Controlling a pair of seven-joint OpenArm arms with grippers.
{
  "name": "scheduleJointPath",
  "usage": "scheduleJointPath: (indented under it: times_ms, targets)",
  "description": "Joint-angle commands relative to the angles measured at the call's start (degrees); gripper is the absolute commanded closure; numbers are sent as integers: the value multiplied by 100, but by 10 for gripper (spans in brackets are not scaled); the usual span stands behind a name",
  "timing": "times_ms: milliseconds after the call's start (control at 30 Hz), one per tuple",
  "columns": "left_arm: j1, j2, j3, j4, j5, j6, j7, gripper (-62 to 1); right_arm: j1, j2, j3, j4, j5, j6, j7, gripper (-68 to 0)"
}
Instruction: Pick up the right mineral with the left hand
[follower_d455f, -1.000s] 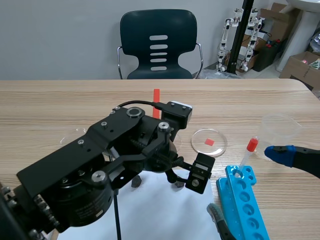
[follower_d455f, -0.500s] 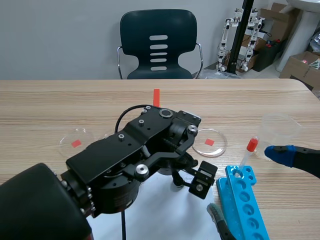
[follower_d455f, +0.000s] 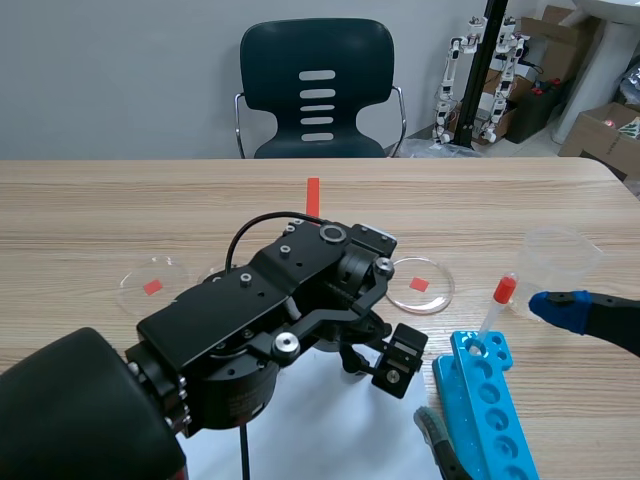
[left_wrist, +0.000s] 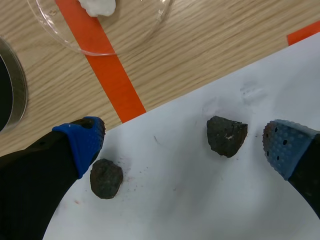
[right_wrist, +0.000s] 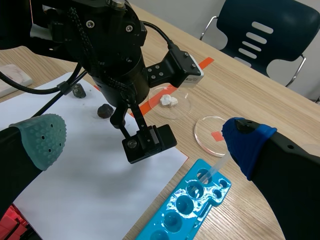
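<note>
In the left wrist view two dark minerals lie on the white paper (left_wrist: 200, 200). An angular mineral (left_wrist: 226, 135) sits between my left gripper's fingers, closer to one blue pad (left_wrist: 287, 147). A rounder mineral (left_wrist: 106, 178) lies just beside the other pad (left_wrist: 82, 142). My left gripper (left_wrist: 185, 145) is open and touches neither. In the scene view the left arm (follower_d455f: 270, 320) hides both stones. The right wrist view shows both minerals (right_wrist: 104, 110) (right_wrist: 78, 90) under that arm. My right gripper (follower_d455f: 495, 367) hangs open over the blue rack.
A blue tube rack (follower_d455f: 485, 410) holds a red-capped tube (follower_d455f: 497, 305). A clear cup (follower_d455f: 555, 255) stands at the right. Petri dishes lie on the table (follower_d455f: 418, 284) (follower_d455f: 153, 285); one ahead of the left gripper holds a white lump (left_wrist: 97, 6). A chair (follower_d455f: 317, 90) stands behind the table.
The left arm has swung to the right and come down over the paper, then shifted slightly. The right arm has not moved.
</note>
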Motion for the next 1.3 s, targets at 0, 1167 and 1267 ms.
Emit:
scheduleJointPath:
  times_ms: [0, 1167, 1267]
  targets:
    - [-44, 136, -4, 103, -85, 33, 24, -623, 31, 0, 33, 133, 68, -26, 90, -679]
    - [-2, 136, -4, -234, -719, -37, -752, -501, 31, 0, 33, 133, 68, -24, 90, -679]
    - [-2, 136, -4, -234, -734, -37, -750, -387, 31, 0, 33, 133, 68, -24, 90, -679]
